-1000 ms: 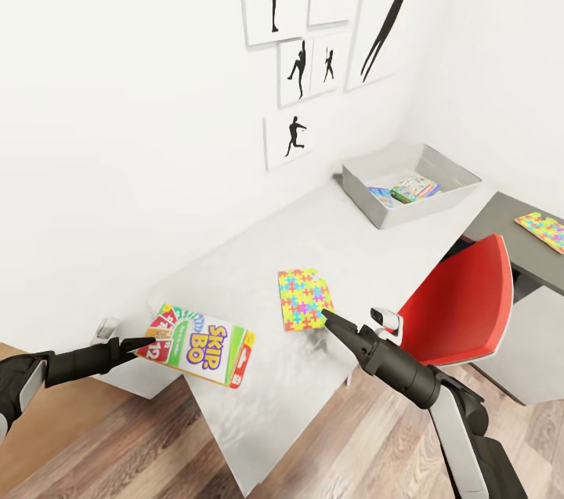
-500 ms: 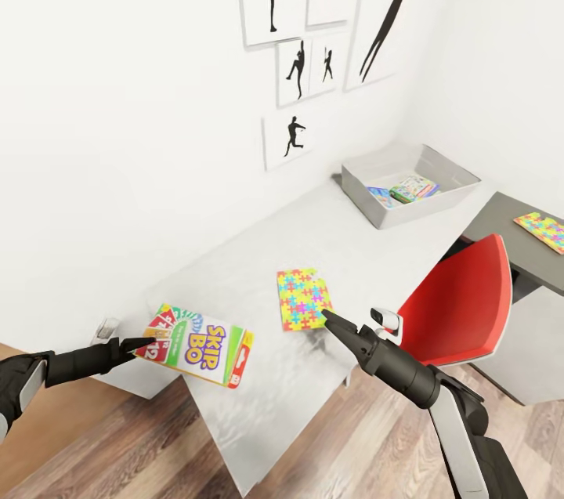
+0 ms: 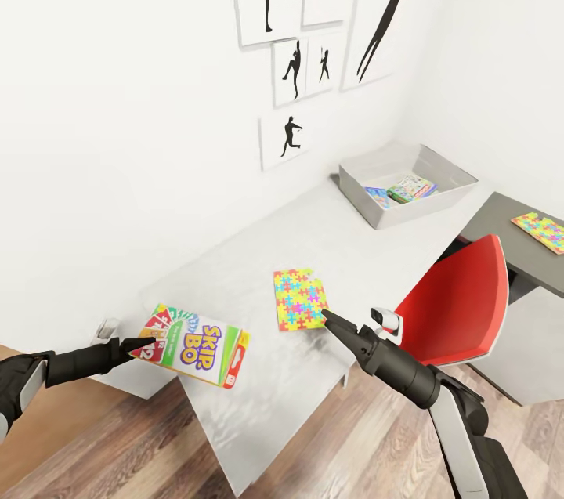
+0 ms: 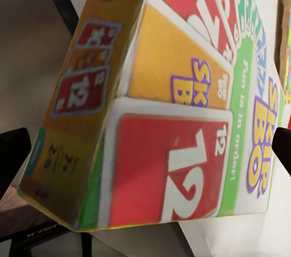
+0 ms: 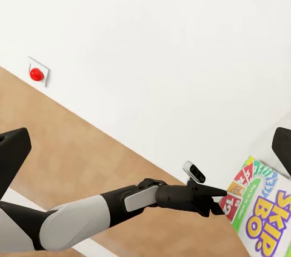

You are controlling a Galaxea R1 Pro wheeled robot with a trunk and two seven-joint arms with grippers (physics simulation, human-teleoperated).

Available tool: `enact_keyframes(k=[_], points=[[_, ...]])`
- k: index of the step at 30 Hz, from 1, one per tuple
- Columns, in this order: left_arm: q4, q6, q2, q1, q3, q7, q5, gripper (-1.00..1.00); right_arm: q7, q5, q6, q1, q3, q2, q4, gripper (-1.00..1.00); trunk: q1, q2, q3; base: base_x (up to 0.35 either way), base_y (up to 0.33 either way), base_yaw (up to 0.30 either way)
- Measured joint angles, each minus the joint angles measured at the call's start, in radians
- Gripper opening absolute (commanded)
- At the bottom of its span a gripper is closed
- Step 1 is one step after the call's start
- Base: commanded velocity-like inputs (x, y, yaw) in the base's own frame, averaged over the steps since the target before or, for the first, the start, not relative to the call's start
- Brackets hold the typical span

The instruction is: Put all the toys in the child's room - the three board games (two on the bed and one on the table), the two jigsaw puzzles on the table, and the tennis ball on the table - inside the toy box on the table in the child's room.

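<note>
Head view: the table [image 3: 258, 280] runs along the white wall under the silhouette pictures [image 3: 329, 29]. A red chair [image 3: 458, 307] is pushed in at its near edge, just beside my right arm. The toy box [image 3: 368, 197] sits at the far end with a couple of colourful boxes [image 3: 411, 188] inside. One jigsaw puzzle [image 3: 299, 299] lies flat mid-table, my right gripper [image 3: 327, 316] tip just at its near corner — cannot tell whether that one is open or closed. The second puzzle [image 3: 540, 231] is on the darker grey surface [image 3: 509, 240] past the chair. My left gripper [image 3: 149, 342] is open at the end of the Skip-Bo board game [image 3: 196, 334], box resting on the table's near corner.

Left wrist view: the board game [image 4: 176, 111] sits tilted between my dark fingertips [image 4: 12, 154], one at each side — wide open, not gripped.

Right wrist view: left arm [image 5: 121, 208] at the game [image 5: 257, 208], wood floor [image 5: 73, 130] below, a red wall button [image 5: 36, 74] on the wall.
</note>
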Motion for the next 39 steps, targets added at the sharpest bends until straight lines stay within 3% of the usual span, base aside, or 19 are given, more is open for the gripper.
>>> enact_keyframes(k=[19,20,39], points=[[0.0,0.0,0.0,0.0,0.0,0.0,0.0,1.0,-0.002,0.0,0.0,0.0,0.0,0.0,0.0,1.0,0.0,0.0,0.0,0.0,0.0,0.0],[0.0,0.0,0.0,0.0,0.0,0.0,0.0,-1.0,-0.002,0.0,0.0,0.0,0.0,0.0,0.0,1.0,0.0,0.0,0.0,0.0,0.0,0.0],[-0.001,0.013,0.001,0.0,0.002,-0.009,0.015,-1.0,-0.002,0.003,0.0,0.0,0.0,0.0,0.0,1.0,0.0,0.0,0.0,0.0,0.0,0.0]])
